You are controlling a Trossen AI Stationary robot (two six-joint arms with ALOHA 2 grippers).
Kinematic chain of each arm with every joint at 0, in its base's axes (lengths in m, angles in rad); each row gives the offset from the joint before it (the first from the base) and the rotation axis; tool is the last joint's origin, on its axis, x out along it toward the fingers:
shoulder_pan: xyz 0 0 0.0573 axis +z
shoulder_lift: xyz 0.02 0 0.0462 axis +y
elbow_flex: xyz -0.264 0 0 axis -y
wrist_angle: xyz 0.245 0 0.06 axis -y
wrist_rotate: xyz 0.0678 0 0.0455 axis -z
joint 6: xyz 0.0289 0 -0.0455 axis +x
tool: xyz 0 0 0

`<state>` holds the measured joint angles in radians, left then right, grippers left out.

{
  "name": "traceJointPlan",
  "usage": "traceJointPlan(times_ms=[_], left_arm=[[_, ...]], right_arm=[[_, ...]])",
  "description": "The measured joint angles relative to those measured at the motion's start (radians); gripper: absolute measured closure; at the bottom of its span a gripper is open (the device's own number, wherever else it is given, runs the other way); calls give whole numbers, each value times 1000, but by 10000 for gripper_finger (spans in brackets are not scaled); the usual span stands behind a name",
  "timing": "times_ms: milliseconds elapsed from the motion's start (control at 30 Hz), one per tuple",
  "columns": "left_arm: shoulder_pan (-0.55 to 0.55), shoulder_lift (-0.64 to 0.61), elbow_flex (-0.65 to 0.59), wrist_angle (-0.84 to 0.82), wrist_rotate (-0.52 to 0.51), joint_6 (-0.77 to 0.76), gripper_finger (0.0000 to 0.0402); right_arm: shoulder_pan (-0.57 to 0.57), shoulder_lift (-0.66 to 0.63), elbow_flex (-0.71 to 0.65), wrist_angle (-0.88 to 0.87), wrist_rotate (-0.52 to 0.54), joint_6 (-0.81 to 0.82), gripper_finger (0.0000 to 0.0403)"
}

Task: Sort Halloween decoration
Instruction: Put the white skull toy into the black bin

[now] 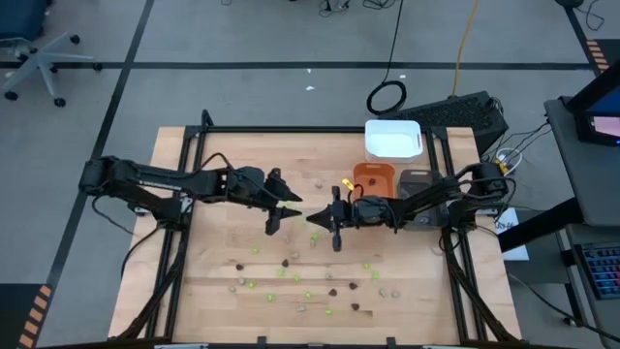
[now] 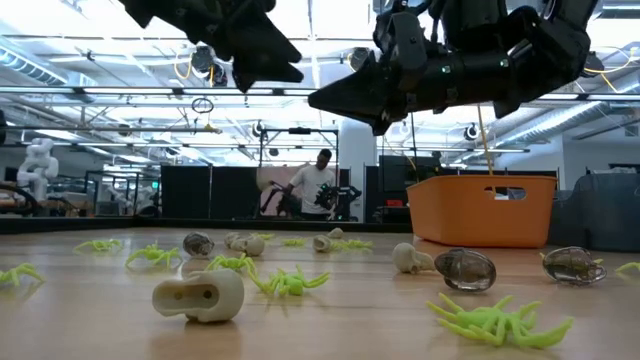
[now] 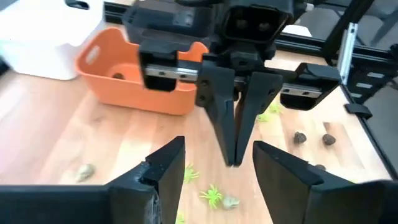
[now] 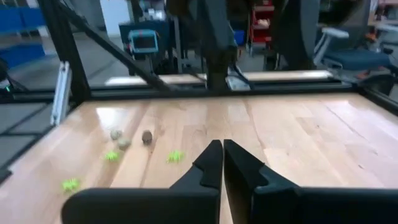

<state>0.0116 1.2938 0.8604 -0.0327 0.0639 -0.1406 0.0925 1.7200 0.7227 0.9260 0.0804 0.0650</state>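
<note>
- The left arm reached in from the left side of the wooden table (image 1: 223, 247), stretched out long and low
- The left gripper (image 1: 282, 209) hung in the air over the middle of the table, and its two dark fingers (image 3: 158, 174) stood apart with nothing between them
- The right arm came in from the right side, bent at the elbow near the trays
- The right gripper (image 1: 336, 233) hung in the air just to the right of the left one, tip pointing nearly sideways, with its fingers (image 4: 211, 163) pressed tight together and nothing in them
- The two grippers faced each other, near but not touching
- The Halloween decoration (image 1: 308, 295) lay scattered on the near half of the table: little lime-green spiders (image 2: 495, 320), dark brown lumps (image 2: 466, 268) and pale beige skulls (image 2: 200, 296)
- A few more pieces lay farther back
- The orange tray (image 1: 373, 177) sat at the far right, with a white tray (image 1: 392, 139) behind it and a grey tray (image 1: 418, 180) on its right
- A small dark piece sat inside the orange tray
- A person (image 2: 316, 186) stood far off in the room behind the table
</note>
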Motion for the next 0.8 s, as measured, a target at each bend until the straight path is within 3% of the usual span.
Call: traceJointPlan(times_ms=[333,567,800], left_arm=[[-1,-11,-11,-227,-228,-10,210],[-8,12,-107,-172,-235,-54,210],[-21,12,-172,-94,-233,-89,210]], right_arm=[[-2,-89,0,-250,27,14,402],[-1,-84,0,-303,79,28,392],[13,-84,71,-484,74,32,334]])
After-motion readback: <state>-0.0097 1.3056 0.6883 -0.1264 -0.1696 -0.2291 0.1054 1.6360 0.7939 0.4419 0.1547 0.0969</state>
